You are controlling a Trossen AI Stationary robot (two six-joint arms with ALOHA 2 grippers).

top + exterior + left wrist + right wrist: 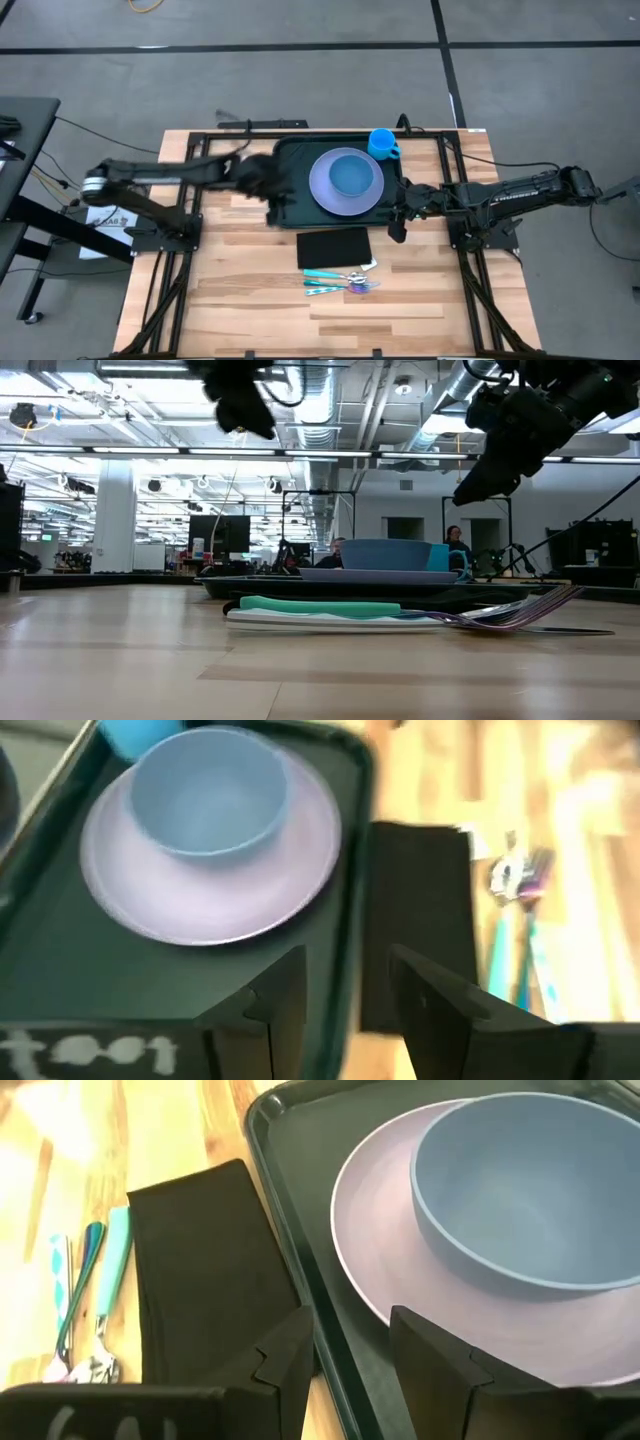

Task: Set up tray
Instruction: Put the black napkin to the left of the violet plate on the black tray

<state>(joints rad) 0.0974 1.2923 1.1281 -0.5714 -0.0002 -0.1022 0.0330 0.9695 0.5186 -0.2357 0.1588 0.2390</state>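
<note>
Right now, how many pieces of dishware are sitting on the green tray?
3: a lavender plate in the middle of the tray, a blue bowl on that plate, and a blue cup at the tray's far right corner. None seems hidden.

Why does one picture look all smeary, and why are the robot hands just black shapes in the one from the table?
In the left wrist view the lavender round plate and pale blue bowl look soft and streaked. In the low view bright ceiling lights shine from behind, so the left gripper and right gripper show as dark silhouettes. The right wrist view is crisp on the dark green plastic tray.
</note>
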